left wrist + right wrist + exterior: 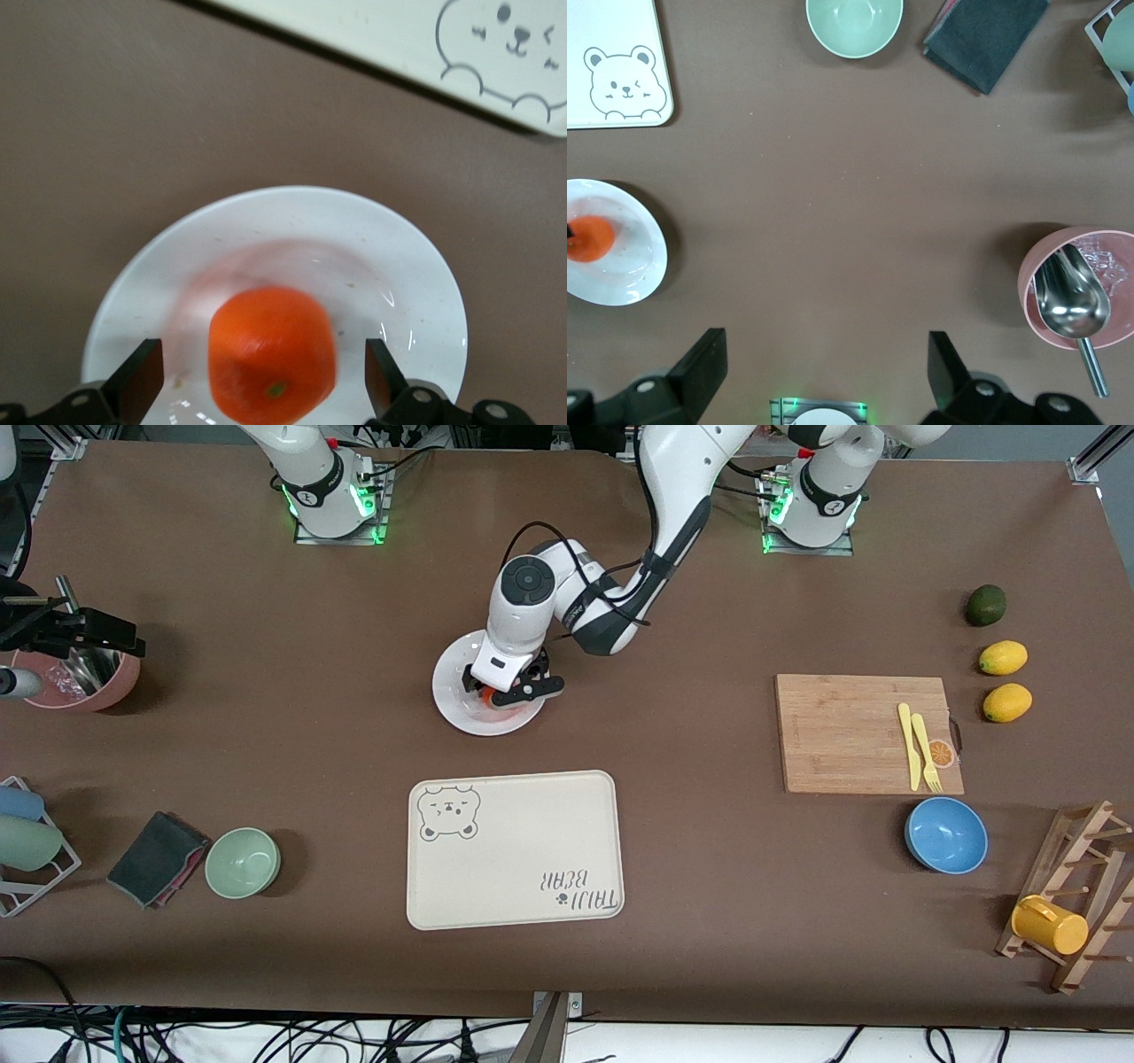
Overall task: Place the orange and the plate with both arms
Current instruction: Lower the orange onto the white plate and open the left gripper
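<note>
The orange (485, 696) lies on the white plate (456, 669) near the table's middle, farther from the front camera than the bear tray. My left gripper (500, 693) is low over the plate, open, one finger on each side of the orange without touching it. In the left wrist view the orange (272, 352) sits between the fingers (142, 372) on the plate (354, 239). My right gripper (824, 354) is open and empty, high above the table near its own base; its view shows the plate (629, 274) and the orange (589, 239).
A cream bear tray (514, 850) lies nearer the front camera than the plate. Toward the right arm's end are a green bowl (242, 862), a dark cloth (158, 857) and a pink bowl with a scoop (84, 677). A cutting board (850, 731) and a blue bowl (945, 834) lie toward the left arm's end.
</note>
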`<action>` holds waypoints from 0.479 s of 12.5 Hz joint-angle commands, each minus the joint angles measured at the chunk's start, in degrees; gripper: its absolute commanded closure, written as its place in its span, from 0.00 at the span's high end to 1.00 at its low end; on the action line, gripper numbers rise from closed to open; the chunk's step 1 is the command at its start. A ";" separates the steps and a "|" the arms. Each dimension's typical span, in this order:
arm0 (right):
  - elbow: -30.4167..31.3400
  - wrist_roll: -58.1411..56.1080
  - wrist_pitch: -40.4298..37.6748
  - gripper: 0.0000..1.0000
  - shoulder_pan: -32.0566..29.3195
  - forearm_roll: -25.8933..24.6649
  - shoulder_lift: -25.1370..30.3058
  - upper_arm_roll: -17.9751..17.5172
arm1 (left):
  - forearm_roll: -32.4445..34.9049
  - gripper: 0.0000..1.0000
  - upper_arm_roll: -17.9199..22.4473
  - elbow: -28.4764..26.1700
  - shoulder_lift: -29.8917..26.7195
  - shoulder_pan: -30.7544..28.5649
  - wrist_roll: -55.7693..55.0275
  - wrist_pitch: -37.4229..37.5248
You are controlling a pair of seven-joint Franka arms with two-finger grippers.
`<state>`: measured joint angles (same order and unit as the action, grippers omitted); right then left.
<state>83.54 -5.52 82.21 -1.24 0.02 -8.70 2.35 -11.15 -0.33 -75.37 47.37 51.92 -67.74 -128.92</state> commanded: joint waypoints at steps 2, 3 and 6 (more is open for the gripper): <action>-1.27 0.33 -0.91 1.00 0.01 -0.02 -0.17 -0.33 | 0.85 1.00 0.94 5.33 -3.85 -6.02 4.77 13.24; -1.27 0.42 -0.91 1.00 0.10 -0.11 -0.17 -0.51 | 1.99 1.00 0.86 4.89 -5.69 -8.30 11.34 15.08; -1.27 0.42 -0.65 1.00 0.01 -0.11 -0.17 -0.16 | 1.83 1.00 0.68 4.71 -9.13 -18.31 27.68 24.65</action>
<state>83.53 -5.51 82.23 -1.14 0.02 -8.70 2.22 -10.22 1.49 -69.63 40.78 39.16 -49.35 -109.39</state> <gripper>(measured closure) 0.000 0.000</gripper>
